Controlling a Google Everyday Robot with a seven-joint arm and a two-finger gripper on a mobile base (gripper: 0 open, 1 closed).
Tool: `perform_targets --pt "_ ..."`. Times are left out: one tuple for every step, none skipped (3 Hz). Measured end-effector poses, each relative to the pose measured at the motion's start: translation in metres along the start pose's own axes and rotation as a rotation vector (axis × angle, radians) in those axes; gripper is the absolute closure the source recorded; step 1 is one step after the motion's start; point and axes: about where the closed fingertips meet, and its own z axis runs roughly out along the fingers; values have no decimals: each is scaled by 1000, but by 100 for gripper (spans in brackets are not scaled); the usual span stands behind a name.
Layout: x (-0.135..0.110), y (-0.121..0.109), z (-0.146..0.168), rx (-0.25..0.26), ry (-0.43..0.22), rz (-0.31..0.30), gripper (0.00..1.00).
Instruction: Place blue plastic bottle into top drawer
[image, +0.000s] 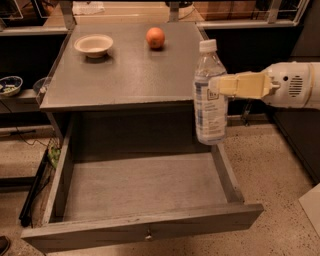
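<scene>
The blue plastic bottle (209, 95) is clear with a white cap and a pale label. It hangs upright in the air over the right rear part of the open top drawer (140, 187). My gripper (216, 87) comes in from the right on a white arm and is shut on the bottle's upper body. The drawer is pulled out toward the camera. Its grey floor is bare and a small metal knob (148, 233) sits on its front panel. The bottle's base is a little above the drawer's right wall.
A grey table top (125, 65) above the drawer holds a cream bowl (93, 45) and an orange fruit (155, 37). Dark shelving with a patterned bowl (9, 85) stands at the left. Speckled floor lies to the right.
</scene>
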Motion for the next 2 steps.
perform_targets --pt "5 -12 19 7 -10 -13 100" --pt "0 -33 42 23 -60 -39 100"
